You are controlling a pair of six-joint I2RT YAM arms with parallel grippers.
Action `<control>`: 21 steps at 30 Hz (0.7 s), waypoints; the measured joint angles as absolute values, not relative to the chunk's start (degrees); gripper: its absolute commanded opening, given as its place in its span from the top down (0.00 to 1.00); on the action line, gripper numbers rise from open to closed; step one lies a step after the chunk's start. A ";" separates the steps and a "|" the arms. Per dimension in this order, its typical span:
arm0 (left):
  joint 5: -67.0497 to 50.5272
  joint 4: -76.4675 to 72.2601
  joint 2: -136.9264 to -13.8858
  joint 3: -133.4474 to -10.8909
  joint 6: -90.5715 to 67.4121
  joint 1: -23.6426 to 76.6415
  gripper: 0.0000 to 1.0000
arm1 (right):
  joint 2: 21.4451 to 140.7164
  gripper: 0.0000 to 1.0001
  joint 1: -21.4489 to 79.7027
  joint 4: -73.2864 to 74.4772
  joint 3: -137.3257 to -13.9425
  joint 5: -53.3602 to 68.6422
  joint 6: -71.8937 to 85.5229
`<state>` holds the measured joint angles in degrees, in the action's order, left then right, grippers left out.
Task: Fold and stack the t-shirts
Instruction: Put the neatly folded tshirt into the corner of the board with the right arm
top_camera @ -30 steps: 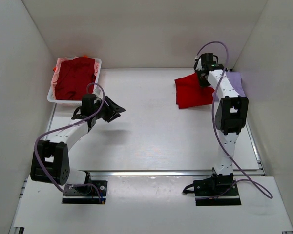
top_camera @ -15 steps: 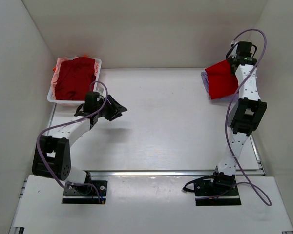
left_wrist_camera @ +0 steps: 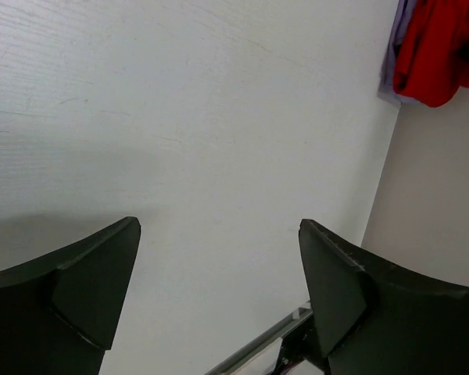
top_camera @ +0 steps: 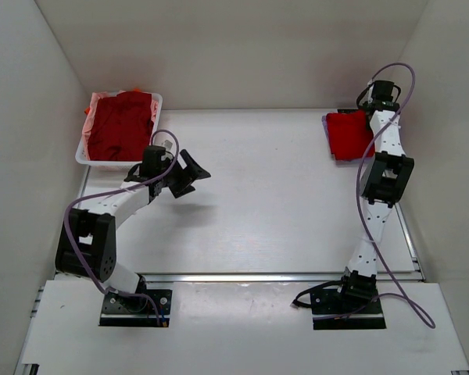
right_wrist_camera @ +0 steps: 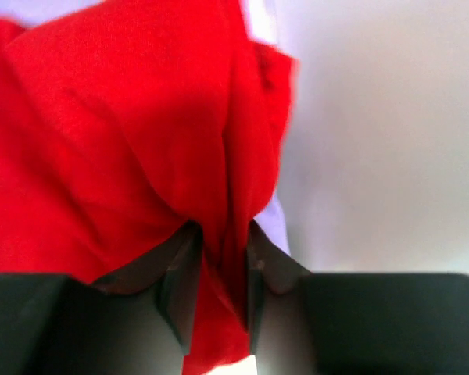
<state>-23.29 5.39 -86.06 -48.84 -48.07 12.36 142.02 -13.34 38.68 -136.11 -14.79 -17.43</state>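
The bright red t-shirt (top_camera: 348,135) lies folded at the far right of the table, on top of the pale lavender t-shirt (top_camera: 328,119), of which only an edge shows. My right gripper (top_camera: 369,116) is shut on a fold of the red shirt (right_wrist_camera: 141,133), with red cloth pinched between its fingers; lavender cloth (right_wrist_camera: 275,223) shows beside it. My left gripper (top_camera: 189,173) is open and empty above the bare table at the left. The red shirt and the lavender one (left_wrist_camera: 392,70) show far off in the left wrist view (left_wrist_camera: 434,47). A dark maroon t-shirt (top_camera: 121,125) lies in the basket.
A white plastic basket (top_camera: 84,152) stands at the far left corner, with pink cloth (top_camera: 98,100) under the maroon shirt. White walls close in the table on the left, back and right. A metal rail (top_camera: 258,276) runs along the near edge.
My right gripper has carried the red shirt from the middle right to the far right and set it down over the lavender shirt. My left gripper has drifted a little to the right.
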 measured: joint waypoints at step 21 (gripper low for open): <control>-26.46 18.41 -77.76 -47.35 -38.13 18.90 0.01 | 100.62 0.01 11.90 40.27 -98.63 -27.68 2.33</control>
<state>-26.46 18.41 -77.76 -47.35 -38.13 18.90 100.62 11.90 40.27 -98.63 -27.68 2.33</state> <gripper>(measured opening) 0.987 0.996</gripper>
